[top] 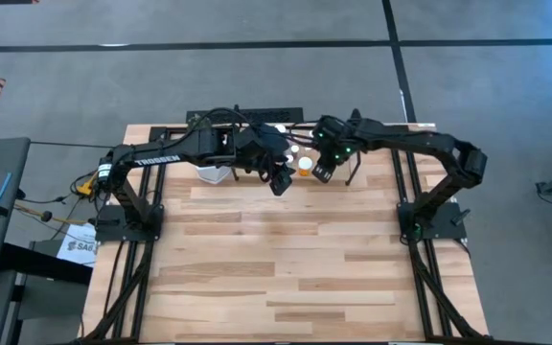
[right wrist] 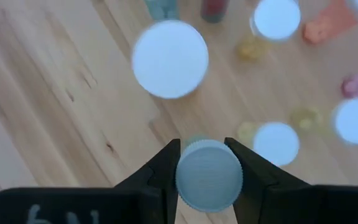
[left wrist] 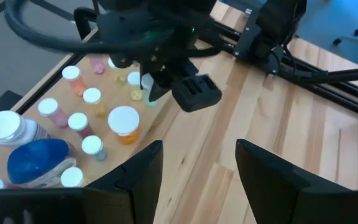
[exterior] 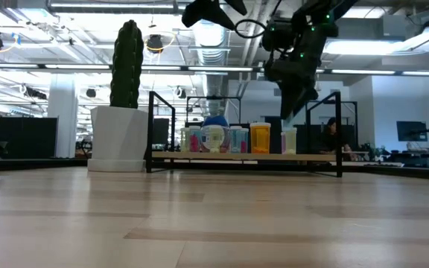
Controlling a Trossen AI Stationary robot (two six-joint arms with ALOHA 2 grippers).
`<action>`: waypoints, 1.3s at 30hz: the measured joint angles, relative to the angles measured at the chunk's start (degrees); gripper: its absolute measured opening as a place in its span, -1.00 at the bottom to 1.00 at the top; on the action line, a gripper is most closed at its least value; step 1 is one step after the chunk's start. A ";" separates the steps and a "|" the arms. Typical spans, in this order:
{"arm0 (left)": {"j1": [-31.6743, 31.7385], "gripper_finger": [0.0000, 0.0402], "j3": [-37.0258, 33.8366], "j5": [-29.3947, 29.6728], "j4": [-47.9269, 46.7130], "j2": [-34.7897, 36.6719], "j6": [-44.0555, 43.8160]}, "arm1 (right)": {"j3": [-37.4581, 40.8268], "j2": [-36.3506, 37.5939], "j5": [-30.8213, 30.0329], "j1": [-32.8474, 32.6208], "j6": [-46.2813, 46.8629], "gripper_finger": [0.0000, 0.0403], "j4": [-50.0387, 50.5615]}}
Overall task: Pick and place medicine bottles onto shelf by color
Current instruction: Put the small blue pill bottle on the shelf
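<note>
Right gripper (right wrist: 208,163), dark two-finger type, pinching small white-capped bottle (right wrist: 208,173) by its cap, jaws pressed on both sides; body colour hidden under cap. Held above light wooden shelf w/ black rails (exterior: 311,157), near its right end, probably lined up to drop beside like-coloured ones. Already standing on shelf: teal bottles, large rounded blue bottle (left wrist: 37,160), orange bottle w/ wide white cap (left wrist: 123,122), several pink and pale ones, grouped roughly by colour. Left gripper (left wrist: 199,163) hovering close by over shelf front edge, fingers spread, holding nothing, likely waiting clear of right arm's path. White pot w/ green cactus (exterior: 120,104) just left of shelf.
</note>
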State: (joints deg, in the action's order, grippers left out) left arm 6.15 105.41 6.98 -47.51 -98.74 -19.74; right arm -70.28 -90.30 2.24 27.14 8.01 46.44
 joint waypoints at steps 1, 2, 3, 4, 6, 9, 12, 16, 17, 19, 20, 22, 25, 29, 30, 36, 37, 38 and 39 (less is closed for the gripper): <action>0.00 -0.07 0.00 0.02 0.10 0.00 -0.01 | 0.78 0.00 0.00 0.00 1.19 -0.36 -0.45; 0.00 -0.07 0.00 0.12 0.10 0.00 -0.02 | 1.50 0.00 0.00 0.02 2.55 -0.36 -0.67; 0.00 -0.07 0.00 0.18 0.09 0.00 -0.02 | 2.21 0.00 0.00 0.02 3.71 -0.36 -1.02; 0.00 -0.07 0.00 0.18 0.09 0.00 -0.03 | 3.09 0.00 -0.02 -0.09 4.45 -0.36 -1.94; 0.00 -0.07 0.00 0.20 0.14 0.00 0.00 | 5.26 0.01 -0.05 -0.57 6.08 -0.36 -4.36; 0.00 -0.07 -0.02 0.19 0.27 0.00 0.04 | 7.09 -0.06 -0.03 -0.72 7.54 -0.37 -7.01; 0.00 -0.07 -0.02 0.67 0.51 0.00 0.33 | 8.07 0.00 -1.15 -0.62 8.94 -0.36 -9.81; 0.02 -0.07 -0.04 1.08 0.46 0.00 0.39 | 8.66 0.02 -1.33 -0.05 9.31 -0.36 -12.39; 0.02 -0.07 -0.04 1.10 0.46 0.00 0.40 | 8.97 0.02 -1.32 -0.02 9.76 -0.36 -12.77; 0.02 -0.07 -0.04 1.21 0.29 0.00 0.41 | 9.69 0.00 -1.33 -0.02 11.45 -0.36 -13.69; 0.02 -0.07 -0.04 1.23 0.16 0.00 0.41 | 9.84 0.00 -1.33 -0.02 12.41 -0.36 -13.87; 0.02 -0.07 -0.04 1.23 0.14 0.00 0.43 | 9.90 0.00 -1.33 -0.04 13.40 -0.36 -13.81; 0.02 -0.07 -0.04 1.25 0.16 0.00 0.43 | 9.90 0.00 -2.17 -0.11 13.67 -0.36 -14.14; 0.02 -0.07 -0.04 1.25 0.18 0.00 0.43 | 9.90 0.00 -4.01 -0.13 17.72 -0.36 -13.52; 0.02 -0.07 -0.04 1.25 0.18 0.00 0.43 | 9.90 0.00 -4.17 -0.15 18.88 -0.36 -13.59; 0.04 -0.07 -0.04 1.32 0.22 0.00 0.43 | 9.90 0.00 -5.33 -0.57 22.01 -0.36 -13.50; 0.02 -0.07 -0.06 1.32 0.21 0.00 0.43 | 9.90 0.00 -5.40 -0.73 22.45 -0.36 -13.46; 0.02 -0.07 -0.07 1.32 0.20 0.00 0.41 | 9.90 0.00 -5.44 -1.00 22.64 -0.36 -13.49; 0.02 -0.07 -0.07 1.34 0.20 0.00 0.41 | 9.90 0.00 -5.46 -1.29 22.66 -0.36 -13.49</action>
State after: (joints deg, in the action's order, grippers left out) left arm 6.17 105.34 8.32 -47.31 -98.74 -19.33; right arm -60.38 -90.30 -3.22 25.85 30.68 32.95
